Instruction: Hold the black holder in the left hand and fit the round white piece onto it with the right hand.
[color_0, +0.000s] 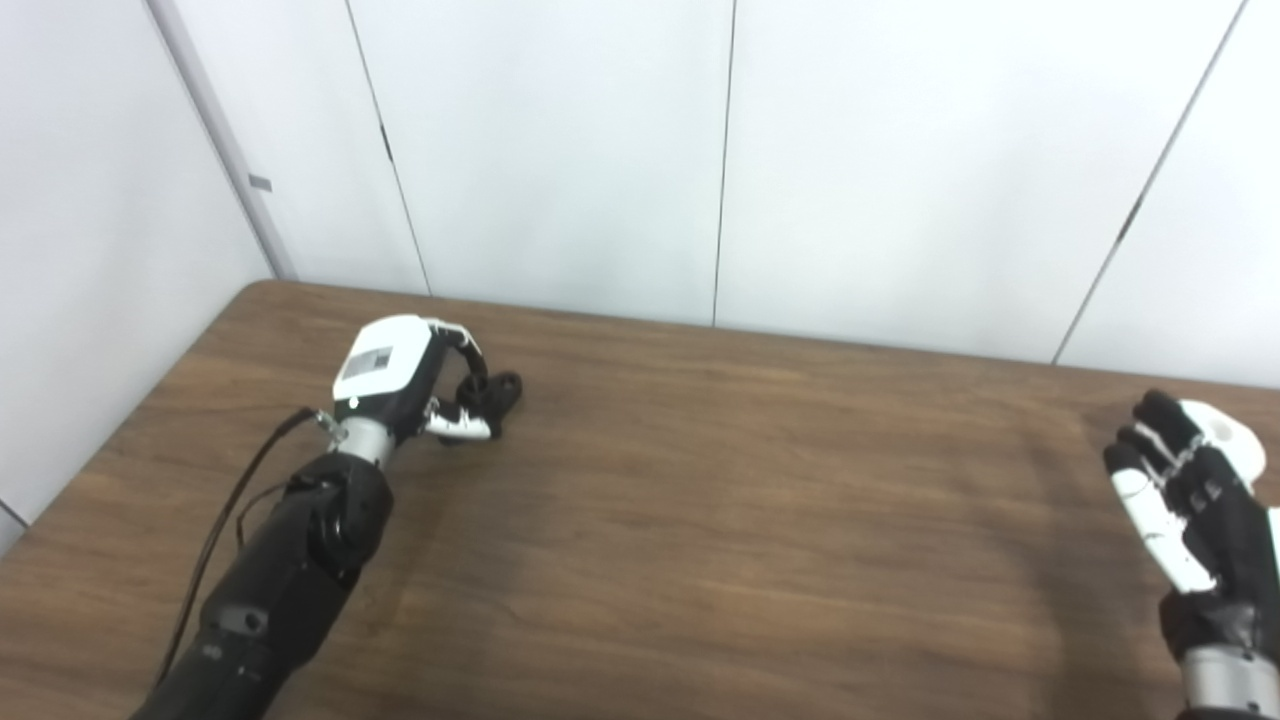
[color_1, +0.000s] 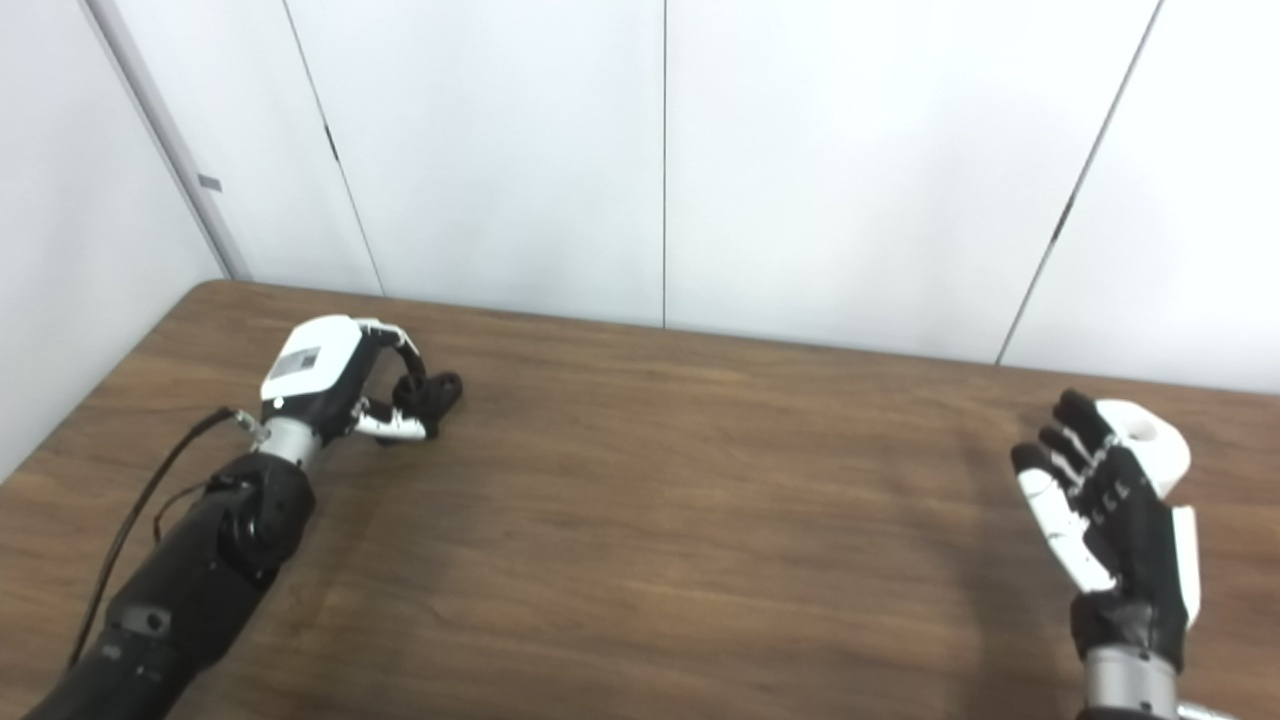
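Your left hand (color_0: 400, 375), at ten o'clock, curls around the black holder (color_0: 492, 392). Your right hand (color_1: 1110, 510), at four, is spread apart, touching the round white piece (color_1: 1150, 440), whose hole both eyes show.

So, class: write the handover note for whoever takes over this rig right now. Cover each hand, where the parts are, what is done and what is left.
Left hand: curled around the black holder at the far left of the table; whether it is lifted cannot be told.
Right hand: open, fingers spread, at the right edge.
Round white piece: just behind the right hand's fingers, apparently not gripped.
Done: left hand on the holder.
Left: grasp the white piece, bring the parts together, fit it on.
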